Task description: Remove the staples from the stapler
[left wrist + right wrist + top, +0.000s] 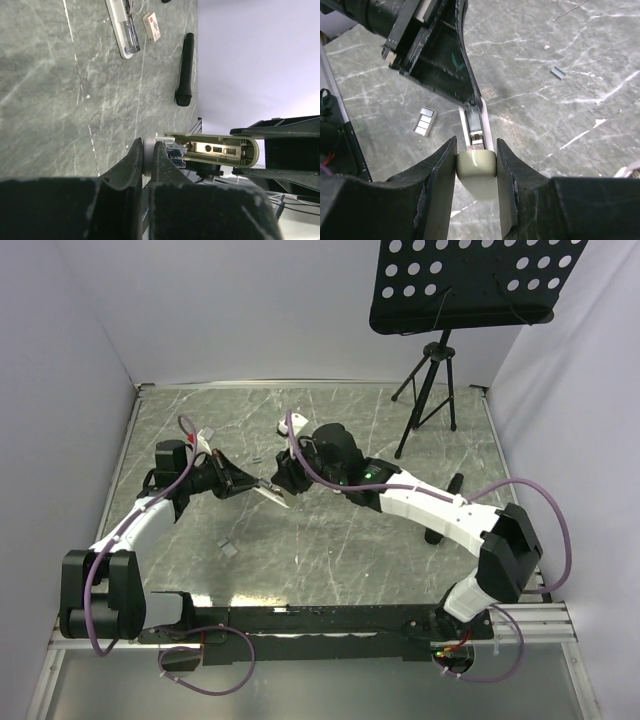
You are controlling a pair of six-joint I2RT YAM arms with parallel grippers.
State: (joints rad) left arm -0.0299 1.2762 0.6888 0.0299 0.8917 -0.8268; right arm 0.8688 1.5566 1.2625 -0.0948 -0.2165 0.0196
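Left gripper (148, 150) is clenched on the stapler's (476, 167) thin edge; right gripper (476, 150) grasps its rounded cream end. Risk: pulling the ends apart could slip the narrow left hold and drop it onto the surface (570, 60).

The grey marbled table (330, 560) carries a ridged grey block (425, 121), a tan box (151, 26) and a black handle (185, 70).

White stapler (476, 166), hinged open, gripped at both ends

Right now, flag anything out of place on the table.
A small ridged silvery block, likely staples, lies loose on the table near the stapler. A smaller grey piece lies well apart from it. Both look scattered rather than gathered.
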